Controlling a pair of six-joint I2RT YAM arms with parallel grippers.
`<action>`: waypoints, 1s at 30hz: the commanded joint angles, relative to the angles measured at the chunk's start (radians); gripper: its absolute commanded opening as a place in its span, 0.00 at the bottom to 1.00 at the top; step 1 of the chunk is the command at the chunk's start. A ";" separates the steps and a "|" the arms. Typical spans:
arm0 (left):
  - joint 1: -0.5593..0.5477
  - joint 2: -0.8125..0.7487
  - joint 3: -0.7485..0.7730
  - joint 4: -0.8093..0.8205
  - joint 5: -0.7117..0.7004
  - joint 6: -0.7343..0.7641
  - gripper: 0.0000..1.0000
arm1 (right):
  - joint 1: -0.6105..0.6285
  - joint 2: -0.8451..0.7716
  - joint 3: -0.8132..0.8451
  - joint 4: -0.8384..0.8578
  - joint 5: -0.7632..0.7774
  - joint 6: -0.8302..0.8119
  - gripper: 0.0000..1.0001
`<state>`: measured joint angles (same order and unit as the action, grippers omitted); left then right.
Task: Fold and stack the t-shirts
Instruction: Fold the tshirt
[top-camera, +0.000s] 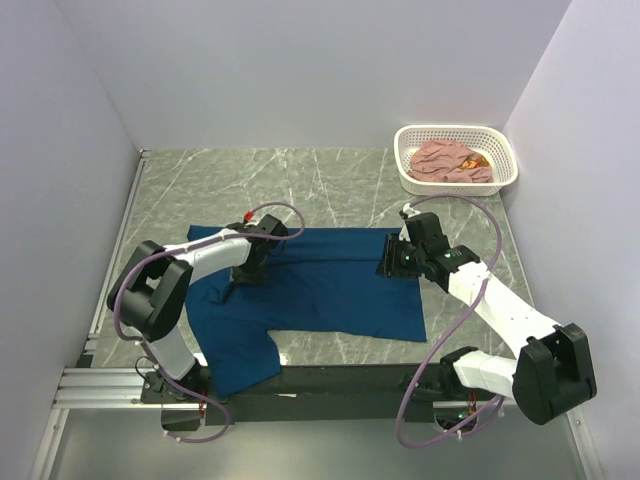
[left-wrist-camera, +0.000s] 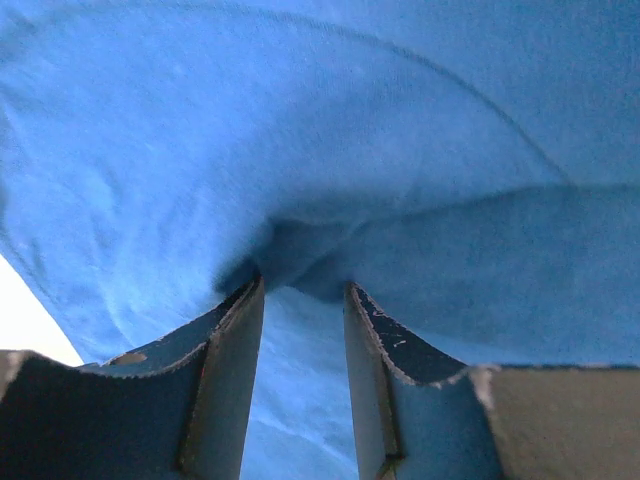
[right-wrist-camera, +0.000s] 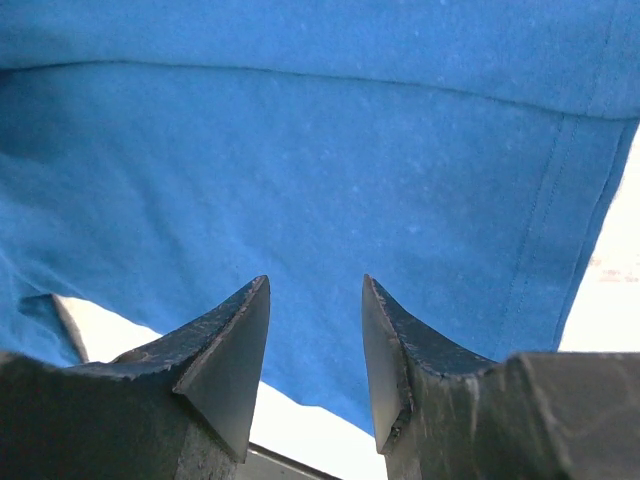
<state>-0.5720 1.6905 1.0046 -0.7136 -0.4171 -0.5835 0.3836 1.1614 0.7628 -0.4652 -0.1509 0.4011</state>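
The navy blue t-shirt (top-camera: 330, 290) lies spread across the middle of the table, one sleeve hanging toward the near edge. My left gripper (top-camera: 240, 275) presses down on its left part. In the left wrist view the gripper (left-wrist-camera: 303, 285) has a pucker of blue cloth (left-wrist-camera: 300, 130) gathered at its tips, jaws partly closed on it. My right gripper (top-camera: 385, 262) sits over the shirt's right part. Seen from the right wrist, this gripper (right-wrist-camera: 315, 280) has its fingers apart, and the cloth (right-wrist-camera: 300, 150) lies beyond them, ungripped. The pink t-shirt (top-camera: 452, 160) lies crumpled in the basket.
A white perforated basket (top-camera: 450, 129) stands at the back right corner. Grey walls close in the left, back and right sides. The shirt's hemmed edge (right-wrist-camera: 560, 200) shows at the right of the right wrist view, with bare table beside it.
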 joint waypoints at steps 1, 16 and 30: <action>0.012 0.011 0.034 -0.004 -0.094 0.016 0.43 | 0.000 -0.020 -0.022 0.005 0.011 -0.016 0.49; 0.020 0.049 0.060 -0.012 -0.103 0.031 0.32 | 0.000 0.007 -0.023 0.017 0.007 -0.025 0.49; 0.018 -0.044 0.155 -0.136 0.024 0.059 0.01 | -0.002 0.001 -0.020 0.010 0.016 -0.030 0.49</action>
<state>-0.5568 1.7252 1.0996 -0.7902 -0.4606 -0.5385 0.3836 1.1694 0.7330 -0.4648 -0.1501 0.3908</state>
